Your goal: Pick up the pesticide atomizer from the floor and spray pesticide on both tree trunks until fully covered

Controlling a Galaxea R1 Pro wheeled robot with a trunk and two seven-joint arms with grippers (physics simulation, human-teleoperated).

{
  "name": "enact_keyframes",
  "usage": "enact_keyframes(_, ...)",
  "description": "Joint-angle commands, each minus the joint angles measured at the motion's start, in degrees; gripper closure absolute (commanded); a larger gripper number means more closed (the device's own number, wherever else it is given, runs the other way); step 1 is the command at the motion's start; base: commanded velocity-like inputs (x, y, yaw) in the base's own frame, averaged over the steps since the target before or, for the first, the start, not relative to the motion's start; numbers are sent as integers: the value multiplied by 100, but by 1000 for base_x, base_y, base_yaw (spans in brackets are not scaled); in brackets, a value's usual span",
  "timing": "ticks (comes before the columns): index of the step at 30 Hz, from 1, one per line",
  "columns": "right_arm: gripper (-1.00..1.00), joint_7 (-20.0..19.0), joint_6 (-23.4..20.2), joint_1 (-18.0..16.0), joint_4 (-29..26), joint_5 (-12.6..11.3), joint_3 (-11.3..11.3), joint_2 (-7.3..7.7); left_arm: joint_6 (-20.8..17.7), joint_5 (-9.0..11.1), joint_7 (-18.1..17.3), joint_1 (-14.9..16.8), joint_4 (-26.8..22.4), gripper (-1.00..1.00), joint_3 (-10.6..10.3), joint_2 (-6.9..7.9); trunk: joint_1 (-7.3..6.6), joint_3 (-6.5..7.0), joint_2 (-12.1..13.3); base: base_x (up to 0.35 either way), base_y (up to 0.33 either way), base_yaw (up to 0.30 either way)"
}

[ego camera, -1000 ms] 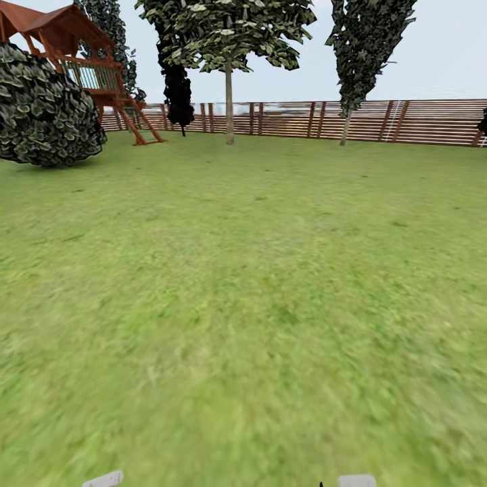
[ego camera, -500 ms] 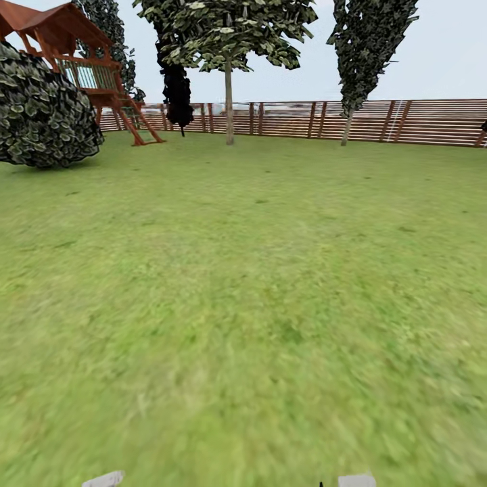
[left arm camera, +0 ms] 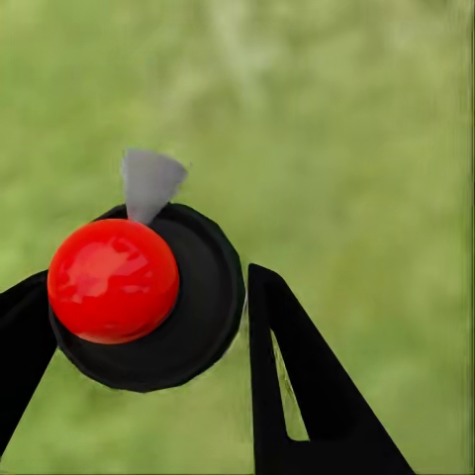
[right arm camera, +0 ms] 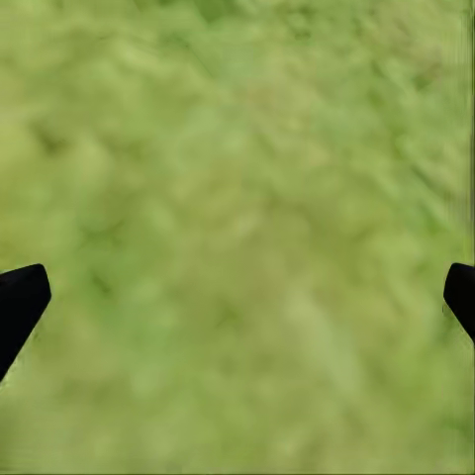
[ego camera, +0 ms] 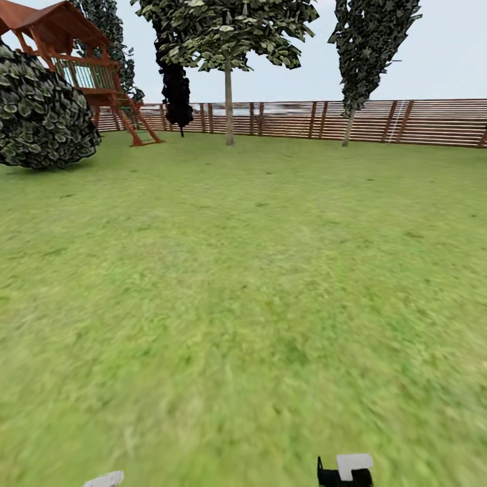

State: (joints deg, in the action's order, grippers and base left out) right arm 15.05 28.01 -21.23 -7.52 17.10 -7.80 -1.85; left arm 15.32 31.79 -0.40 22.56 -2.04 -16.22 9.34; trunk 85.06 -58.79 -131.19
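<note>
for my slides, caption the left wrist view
Left pincer shut on the atomizer, red cap up, over blurred grass.

Between the black fingers of my left pincer (left arm camera: 139,327) sits the atomizer (left arm camera: 148,297): its round body is black, its cap is glossy red, and a small grey cone stands out beyond the cap. Behind it the grass (left arm camera: 346,129) is soft, blurry green with yellowish patches. My right pincer (right arm camera: 237,297) shows two black fingertips, and between them the lawn is mottled green and olive. Far ahead of both pincers, the fence (ego camera: 379,122) has brown horizontal slats. The tree trunk (ego camera: 229,105) is grey-beige under a dark green, light-speckled crown. The play tower (ego camera: 74,61) is reddish brown.
</note>
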Motion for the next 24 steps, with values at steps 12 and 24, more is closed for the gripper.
enact_keyframes(12, -100, 24, 12, -4, -68, 64, -47, 28, 15, 68, -4, 2, 4, 100, -48, -1, 3, -5, -2, 340, 0, 0)
enact_keyframes(24, -100, 24, 12, -4, -57, 66, -38, 15, 14, 75, -4, 2, 2, 100, -43, 13, 3, -5, -2, 340, 0, 0)
